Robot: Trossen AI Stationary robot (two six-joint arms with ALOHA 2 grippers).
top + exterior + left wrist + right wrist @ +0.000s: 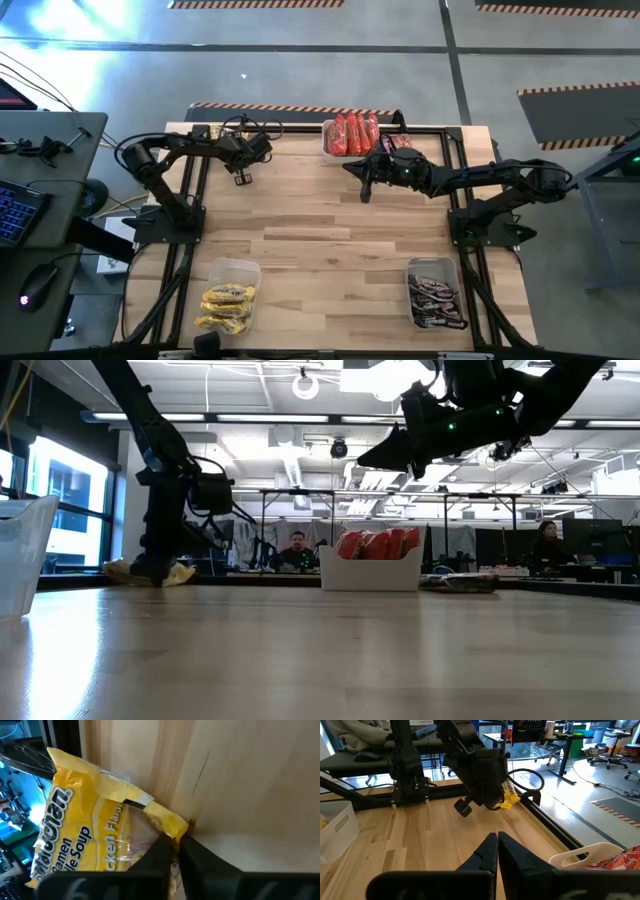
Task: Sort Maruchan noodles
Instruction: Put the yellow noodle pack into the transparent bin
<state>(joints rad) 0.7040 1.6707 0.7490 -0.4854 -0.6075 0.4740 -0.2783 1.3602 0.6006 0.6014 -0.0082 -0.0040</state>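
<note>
A yellow Maruchan noodle packet (85, 825) lies at the table's far left edge, partly over the black frame rail; it also shows in the low view (152, 572) and the right wrist view (510, 798). My left gripper (175, 845) is shut on it. My right gripper (497, 845) hangs shut and empty above the table's far middle (365, 190), beside the tub of red packets (350, 135). My left gripper pinches a corner of the yellow packet's crimped end (172, 826) between its two fingers, one on each face. The fingers slant down from above. The rest of the packet spreads away from the fingers, low at the table's edge.
A clear tub with yellow packets (228, 297) stands near left, and one with dark brown packets (435, 297) near right. The black frame rail (300, 128) runs along the far edge. Bare wood lies in the middle. People sit at desks beyond the table.
</note>
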